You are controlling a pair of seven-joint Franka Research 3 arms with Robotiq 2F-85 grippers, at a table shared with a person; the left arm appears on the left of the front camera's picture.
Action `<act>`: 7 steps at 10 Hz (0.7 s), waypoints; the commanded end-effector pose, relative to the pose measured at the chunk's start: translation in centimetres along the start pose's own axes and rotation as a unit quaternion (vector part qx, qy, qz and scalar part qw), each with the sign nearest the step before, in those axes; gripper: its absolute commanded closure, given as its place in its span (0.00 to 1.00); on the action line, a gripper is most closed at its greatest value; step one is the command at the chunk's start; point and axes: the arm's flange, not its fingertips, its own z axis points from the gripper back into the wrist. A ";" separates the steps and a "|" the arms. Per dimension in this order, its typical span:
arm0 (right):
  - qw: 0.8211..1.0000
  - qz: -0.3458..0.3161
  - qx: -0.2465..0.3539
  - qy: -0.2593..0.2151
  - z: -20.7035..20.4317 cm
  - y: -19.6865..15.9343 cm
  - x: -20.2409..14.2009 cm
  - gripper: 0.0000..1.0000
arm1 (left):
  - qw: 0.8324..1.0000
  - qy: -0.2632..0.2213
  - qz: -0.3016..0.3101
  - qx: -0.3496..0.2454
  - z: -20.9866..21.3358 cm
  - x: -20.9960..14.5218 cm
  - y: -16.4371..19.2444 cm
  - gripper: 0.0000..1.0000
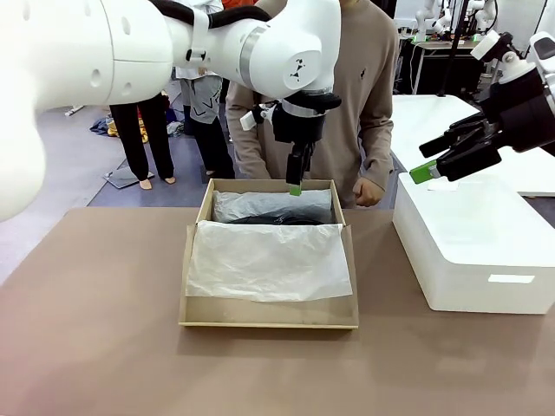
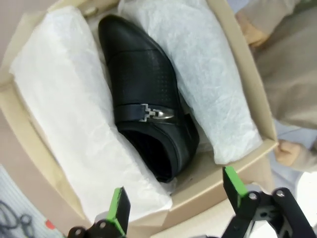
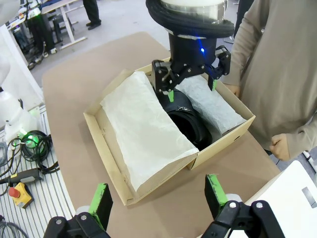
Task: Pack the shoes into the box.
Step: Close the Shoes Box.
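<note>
Rectangular cardboard box (image 1: 269,314) holds glossy shoe (image 2: 143,89).

**A:** Can any writing be read?

**B:** None. Upper middle of the front view, the left arm (image 1: 286,43) bears a small dark emblem (image 1: 299,69), a figure rather than letters.

**A:** The white box (image 1: 468,251) on the right?

**B:** Lower right, its near side has a pale rectangular patch (image 1: 510,279), which looks blank.

**A:** The person's sweater (image 1: 373,121)?

**B:** A tiny dark mark (image 1: 362,74) on the chest, too small to make out.

**A:** And the shoe (image 2: 138,74)?

**B:** In the left wrist view, its silver buckle (image 2: 156,113) at centre shows a stepped pattern, not lettering.
</note>
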 end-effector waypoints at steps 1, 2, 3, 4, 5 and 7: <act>1.000 0.010 0.008 -0.010 -0.1 -0.3 0.1 0.00 | 0.997 -0.003 -0.081 0.015 1.9 3.4 2.1 0.00; 1.000 0.010 0.008 -0.010 -0.1 -0.3 0.1 0.00 | 0.991 -0.006 -0.132 0.020 2.8 4.9 3.1 0.00; 1.000 0.010 0.008 -0.010 -0.1 -0.3 0.1 0.00 | 0.984 -0.012 -0.178 0.025 3.6 6.7 4.0 0.00; 1.000 0.010 0.008 -0.010 -0.1 -0.3 0.1 0.00 | 0.977 -0.012 -0.212 0.028 4.5 8.4 4.8 0.00; 1.000 0.010 0.008 -0.010 -0.1 -0.3 0.1 0.00 | 0.960 -0.005 -0.279 0.033 5.7 10.4 5.8 0.00; 1.000 0.010 0.008 -0.010 -0.1 -0.3 0.1 0.00 | 0.915 0.033 -0.401 0.035 7.0 13.7 7.6 0.00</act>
